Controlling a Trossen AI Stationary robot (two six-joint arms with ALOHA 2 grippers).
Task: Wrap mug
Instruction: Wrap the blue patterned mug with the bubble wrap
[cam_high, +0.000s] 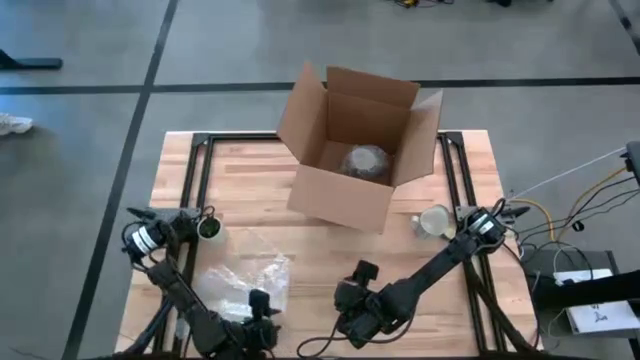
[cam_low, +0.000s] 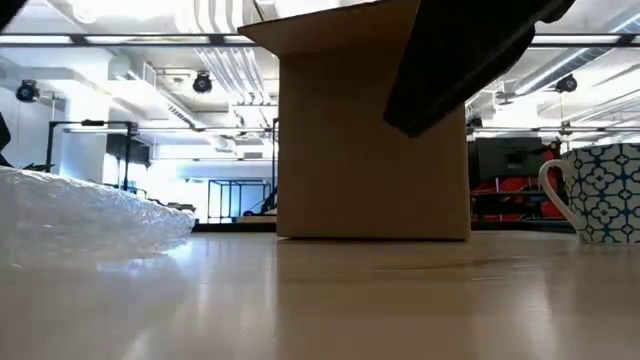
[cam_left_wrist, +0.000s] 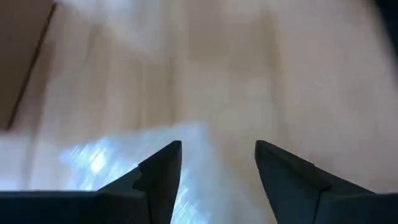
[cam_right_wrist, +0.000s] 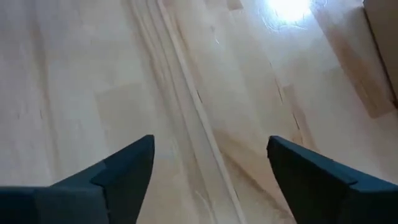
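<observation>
The mug (cam_high: 433, 222), white with a blue pattern, stands on its base on the table's right side; the low view shows the mug (cam_low: 600, 192) with its handle. A clear bubble-wrap sheet (cam_high: 243, 280) lies flat at the near left, and its heaped edge (cam_low: 90, 215) shows in the low view. My left gripper (cam_left_wrist: 217, 149) hovers open over the sheet's near edge, also seen from above (cam_high: 262, 318). My right gripper (cam_right_wrist: 211, 140) stands open over bare wood near the table's front middle (cam_high: 352, 300).
An open cardboard box (cam_high: 352, 140) stands at the far middle with a wrapped bundle (cam_high: 365, 160) inside. A small dark round object (cam_high: 208, 228) sits by the left arm's base. Bare wood (cam_high: 320, 250) lies between the box and both grippers.
</observation>
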